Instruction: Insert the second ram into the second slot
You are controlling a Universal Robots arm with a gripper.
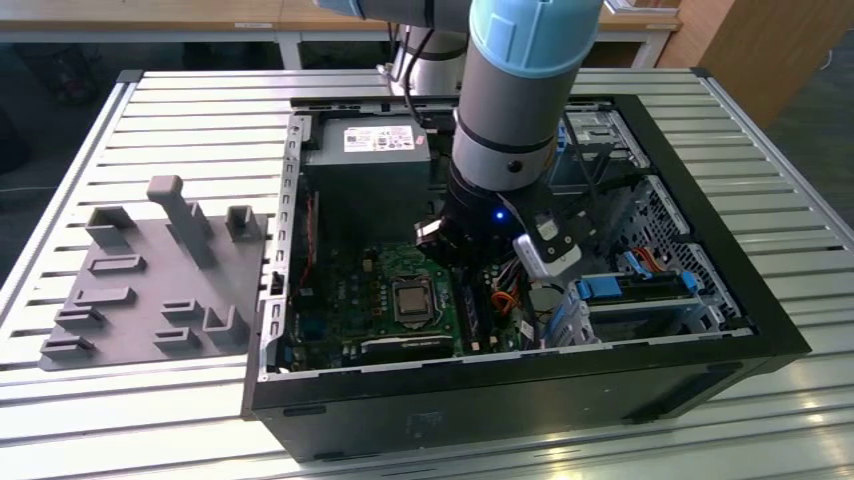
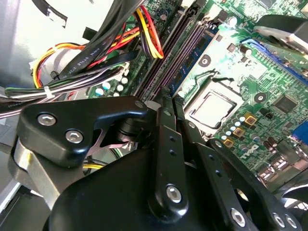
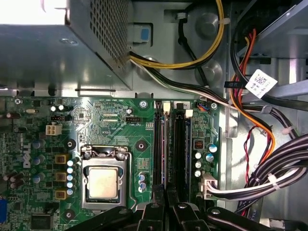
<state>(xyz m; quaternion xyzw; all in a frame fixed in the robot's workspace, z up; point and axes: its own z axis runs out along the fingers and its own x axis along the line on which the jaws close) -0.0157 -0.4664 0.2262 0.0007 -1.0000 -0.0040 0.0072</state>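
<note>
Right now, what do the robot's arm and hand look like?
The arm is a thick grey tube with a pale blue joint cap, a black wrist section with a small blue light, and a silver-grey block at the side. The hand is matte black metal: bolted linkage bars with silver screw heads, ending in narrow fingers.

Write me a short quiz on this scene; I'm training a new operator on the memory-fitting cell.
1. True or false: in the first wrist view, the gripper lines up with the memory slots.
2. In the exterior view, the grey fixture lies: A) inside the computer case; B) on the table, on the exterior view's left of the case; C) on top of the power supply.
3. Which metal-topped part sits on the motherboard beside the memory slots?

Key: 1 true; 2 B; 3 the processor.
</note>
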